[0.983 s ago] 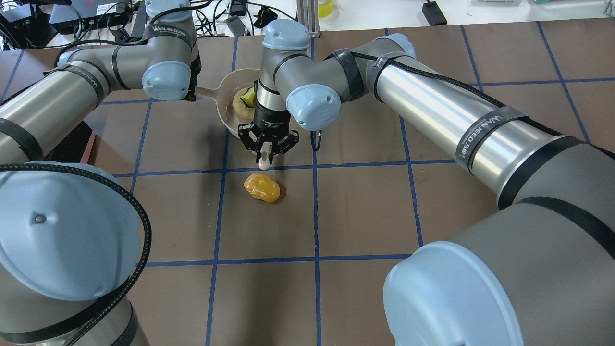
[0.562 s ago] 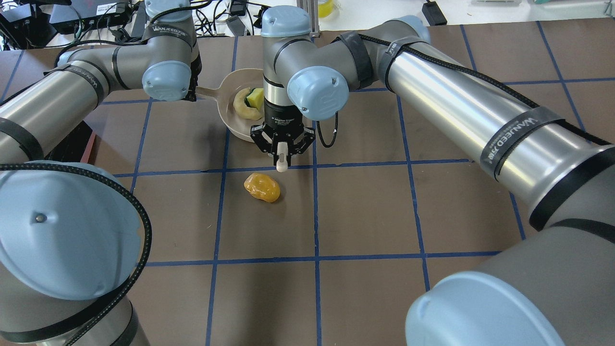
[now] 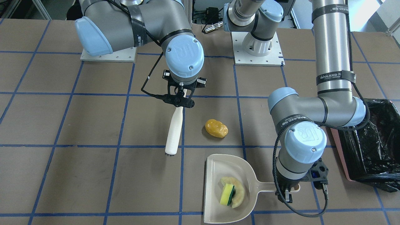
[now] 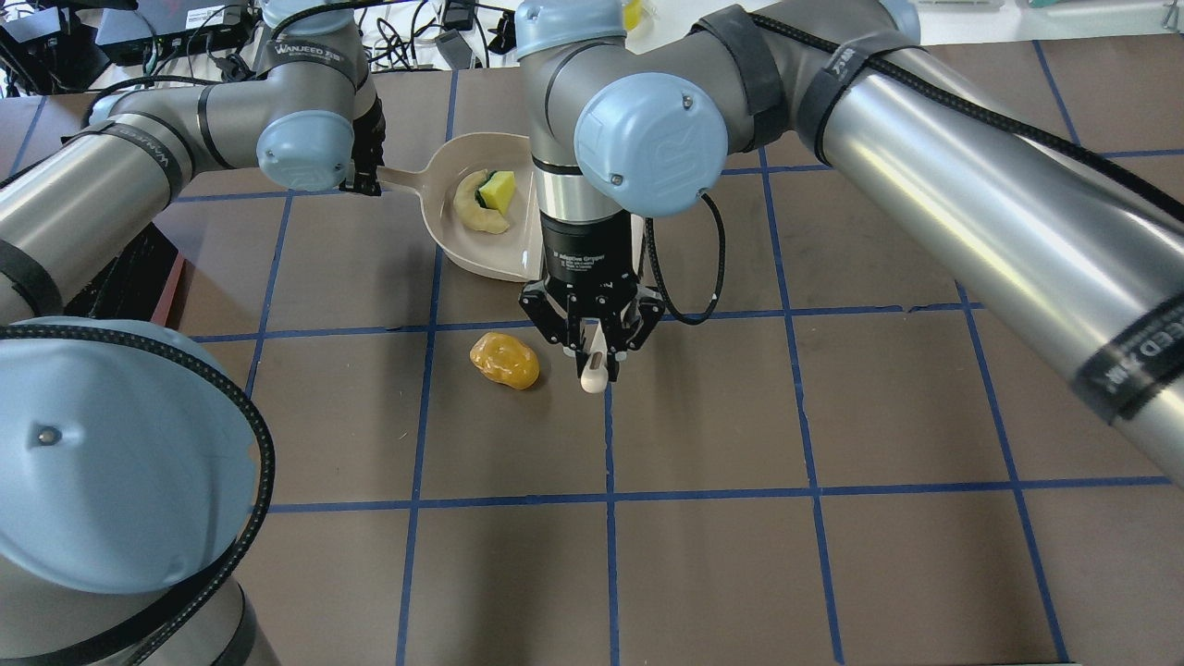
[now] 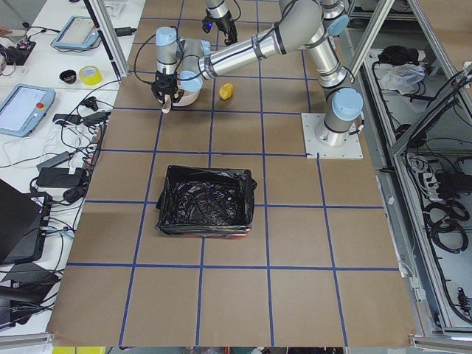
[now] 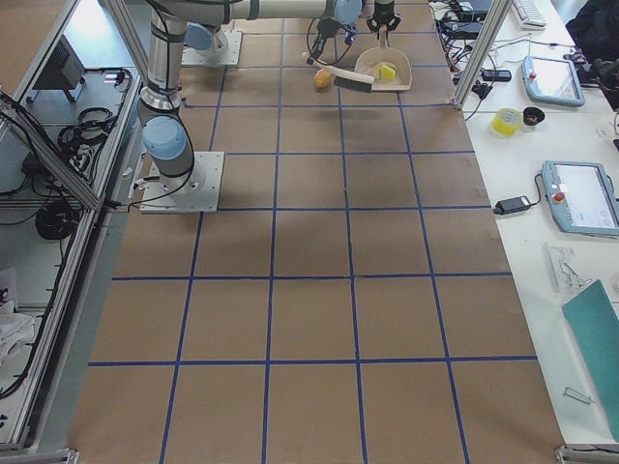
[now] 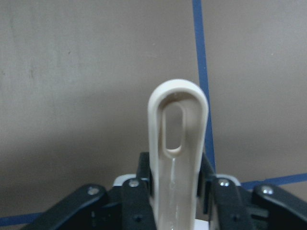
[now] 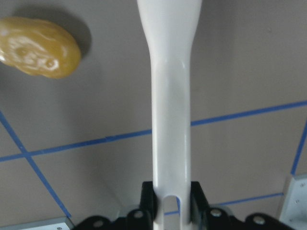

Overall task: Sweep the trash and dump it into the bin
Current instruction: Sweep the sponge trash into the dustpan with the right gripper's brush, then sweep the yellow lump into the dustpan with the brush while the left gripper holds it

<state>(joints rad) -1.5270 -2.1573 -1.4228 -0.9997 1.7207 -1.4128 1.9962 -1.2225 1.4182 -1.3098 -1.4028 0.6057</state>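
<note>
While the brush handle (image 3: 173,131) tapers smoothly, the orange lump (image 3: 216,128) looks glossy

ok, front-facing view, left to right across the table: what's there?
brush in the right gripper → orange lump → left gripper on the handle of the dustpan → bin

Open lane from orange-yellow lump (image 3: 216,128) to dustpan (image 3: 218,168); bin (image 3: 372,140) side crowded
Bare tabletop (image 3: 93,181) lay between the lump and the dustpan's open mouth. The brush (image 3: 173,131), slanting down from the right tool (image 3: 180,101), stood near the lump on its other side. The left arm (image 3: 304,137) stood between dustpan and bin.
</note>
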